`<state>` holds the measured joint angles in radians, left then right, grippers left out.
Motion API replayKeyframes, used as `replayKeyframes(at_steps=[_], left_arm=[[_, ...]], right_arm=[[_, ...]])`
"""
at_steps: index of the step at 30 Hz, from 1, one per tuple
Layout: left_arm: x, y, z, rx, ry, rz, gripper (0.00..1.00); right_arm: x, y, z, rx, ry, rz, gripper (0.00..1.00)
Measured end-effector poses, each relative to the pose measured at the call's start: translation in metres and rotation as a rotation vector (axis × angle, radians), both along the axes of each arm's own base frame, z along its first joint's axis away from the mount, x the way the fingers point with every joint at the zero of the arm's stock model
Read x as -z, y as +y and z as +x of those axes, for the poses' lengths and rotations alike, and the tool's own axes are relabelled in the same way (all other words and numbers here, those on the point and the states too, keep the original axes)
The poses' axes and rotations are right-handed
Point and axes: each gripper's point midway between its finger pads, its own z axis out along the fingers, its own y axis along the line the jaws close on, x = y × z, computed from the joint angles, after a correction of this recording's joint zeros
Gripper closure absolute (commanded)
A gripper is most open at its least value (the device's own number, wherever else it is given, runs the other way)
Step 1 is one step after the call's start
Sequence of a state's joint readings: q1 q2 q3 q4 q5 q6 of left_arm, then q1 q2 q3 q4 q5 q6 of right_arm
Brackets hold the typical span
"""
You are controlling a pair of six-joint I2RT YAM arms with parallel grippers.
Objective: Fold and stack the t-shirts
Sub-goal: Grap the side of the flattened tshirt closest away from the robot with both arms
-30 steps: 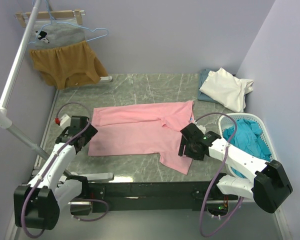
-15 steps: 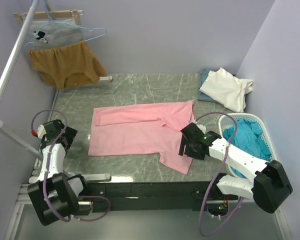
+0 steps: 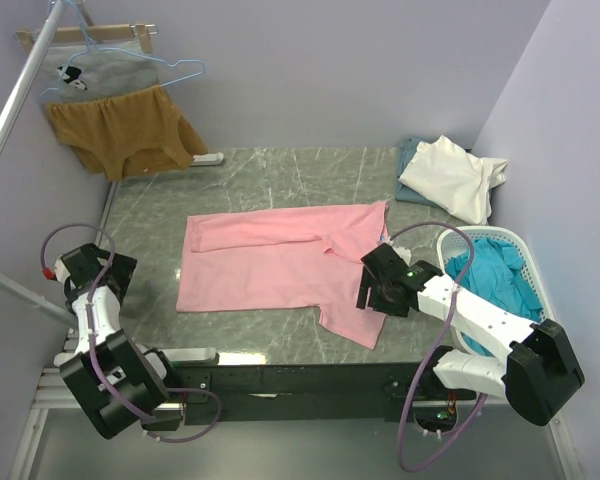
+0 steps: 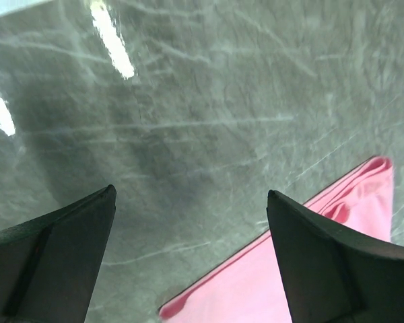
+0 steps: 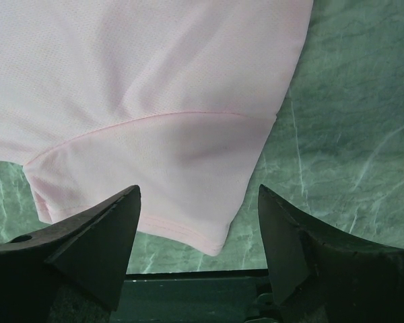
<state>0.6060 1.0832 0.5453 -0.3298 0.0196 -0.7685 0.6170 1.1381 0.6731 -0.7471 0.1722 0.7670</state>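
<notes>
Two sets of fingers, both spread wide w/ nothing held. R fingers (image 5: 94, 235) hang just over the near-right sleeve of the pink t-shirt (image 3: 270, 265), flat mid bench (image 3: 240, 170). L fingers (image 4: 60, 249) over bare bench, left of it. Cream t-shirt (image 3: 450, 175) lies on grey-blue one (image 3: 410, 158) far right; teal t-shirts (image 3: 495, 280) in basket (image 3: 450, 240)

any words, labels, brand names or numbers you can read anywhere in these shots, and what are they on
No readable text in any view.
The hanging grey garment carries a black and white print, too small to tell whether it holds letters.
The pink t-shirt, the cream t-shirt and the teal t-shirts show no label, print or number.
</notes>
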Motion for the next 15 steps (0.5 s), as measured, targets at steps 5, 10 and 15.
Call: replayKeyframes(at_steps=[5, 10, 15], left_arm=[[-0.009, -0.002, 0.011, 0.042, -0.065, -0.014, 0.0], [-0.019, -0.03, 0.032, 0.192, -0.14, -0.032, 0.01], [-0.014, -0.066, 0.036, 0.313, -0.11, -0.046, 0.01]], right_arm=[[0.0, 0.001, 0.002, -0.002, -0.007, 0.003, 0.22], [0.0, 0.003, 0.005, -0.003, -0.014, 0.009, 0.23], [0.002, 0.003, 0.005, -0.006, -0.008, 0.008, 0.22]])
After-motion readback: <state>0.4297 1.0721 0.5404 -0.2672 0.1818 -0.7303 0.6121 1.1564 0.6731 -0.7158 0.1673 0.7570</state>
